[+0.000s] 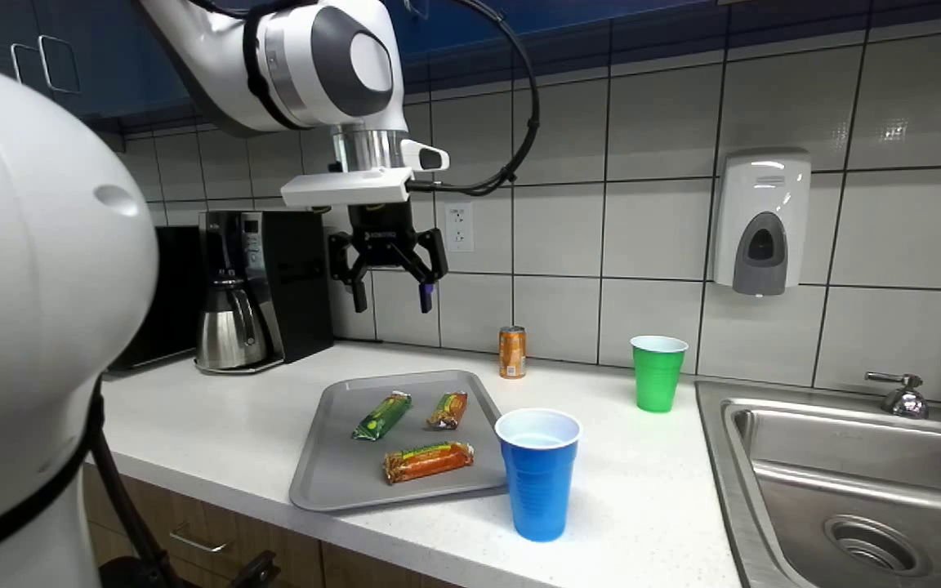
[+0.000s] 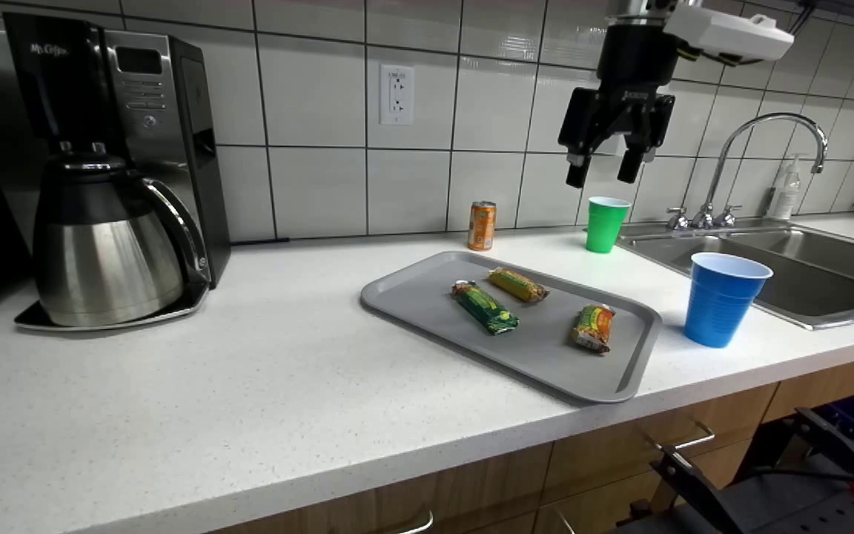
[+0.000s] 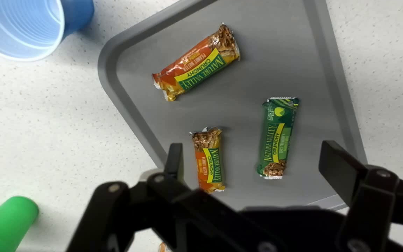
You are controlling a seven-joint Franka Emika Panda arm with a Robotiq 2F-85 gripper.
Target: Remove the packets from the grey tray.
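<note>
Speckled white countertop (image 2: 264, 386), white tiled wall (image 2: 308, 96) behind; rectangular grey tray (image 2: 412, 285) bears 3 oblong green or orange packets (image 2: 485, 308); black 2-fingered gripper (image 1: 392, 300) hangs above, jaws apart

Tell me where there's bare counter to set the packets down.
The counter between the coffee maker and the grey tray looks widest. A smaller patch lies between the blue cup, green cup and sink. It is crowded along the tray: the blue cup stands close to one corner, the orange can near another.
</note>
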